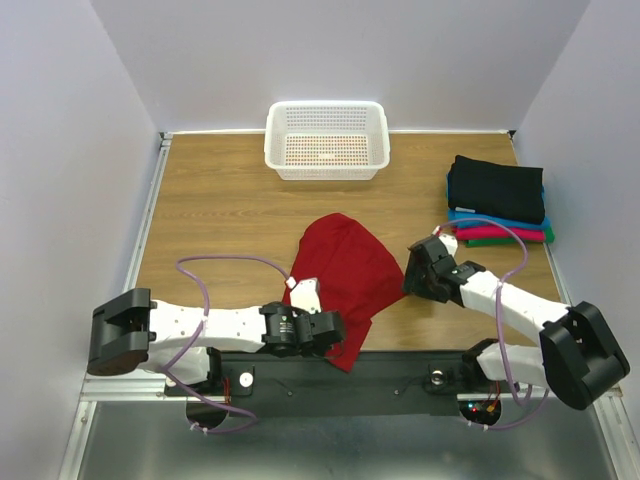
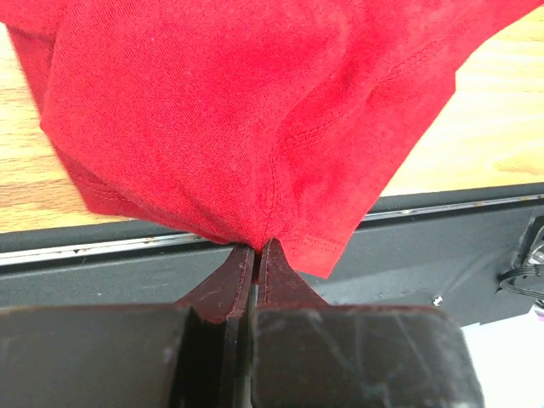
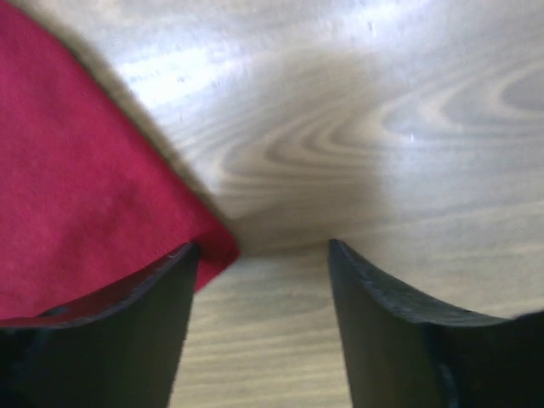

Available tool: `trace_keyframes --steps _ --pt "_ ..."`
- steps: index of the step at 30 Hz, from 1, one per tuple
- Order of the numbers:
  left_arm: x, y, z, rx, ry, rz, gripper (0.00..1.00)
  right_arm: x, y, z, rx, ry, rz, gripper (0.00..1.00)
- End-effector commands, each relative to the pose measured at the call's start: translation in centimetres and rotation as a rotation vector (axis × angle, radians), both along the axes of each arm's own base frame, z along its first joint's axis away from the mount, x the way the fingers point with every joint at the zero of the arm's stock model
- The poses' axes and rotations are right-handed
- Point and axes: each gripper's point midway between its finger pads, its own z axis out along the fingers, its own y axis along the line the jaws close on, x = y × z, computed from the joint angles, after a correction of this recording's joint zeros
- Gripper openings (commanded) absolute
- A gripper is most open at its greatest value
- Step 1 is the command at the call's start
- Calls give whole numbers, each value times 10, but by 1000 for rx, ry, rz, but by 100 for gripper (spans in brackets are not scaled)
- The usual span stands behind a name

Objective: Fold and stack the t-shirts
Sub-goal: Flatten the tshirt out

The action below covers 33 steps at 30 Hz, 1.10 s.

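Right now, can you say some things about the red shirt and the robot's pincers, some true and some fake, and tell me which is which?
The left pincer is shut on the red t-shirt. True.
The right pincer is squeezing the shirt. False: its jaws stand apart, a shirt corner beside one finger.
The white basket holds the folded stack. False: the stack sits on the table, apart from it.
A black t-shirt tops the stack. True.
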Motion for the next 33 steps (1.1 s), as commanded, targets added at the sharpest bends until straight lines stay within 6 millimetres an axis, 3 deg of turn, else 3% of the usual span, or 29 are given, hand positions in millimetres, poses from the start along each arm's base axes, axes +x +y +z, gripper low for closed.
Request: trace_keyframes --steps 1,4,10,18,21,24,25,26,28,30,32,33 --pt "8 3 8 -16 -42 10 1 25 31 -2 106 -67 50 65" --pt "11 3 12 -27 -55 15 1 28 39 -4 132 -66 73 55" --pt "16 7 18 -44 -70 37 1 30 63 5 235 -73 149 52" --pt "21 12 20 -53 -82 57 1 8 62 -7 266 -18 164 48" --pt "21 13 20 -53 -83 59 1 1 58 -12 260 -5 163 40" --pt "24 14 22 -53 -91 64 1 2 53 -9 239 -27 156 21" --pt "24 13 24 -55 -94 62 1 4 53 -6 236 -37 159 6" --pt "25 12 27 -59 -99 60 1 5 53 -2 235 -44 165 2" --pt "29 14 35 -48 -121 60 1 19 49 16 195 -98 153 1" --pt "34 16 47 -47 -149 64 1 34 46 48 165 -183 154 1" --pt "43 20 71 -46 -206 83 1 53 45 104 162 -300 148 1" --pt "50 23 82 -44 -247 101 1 56 44 122 154 -339 157 1"
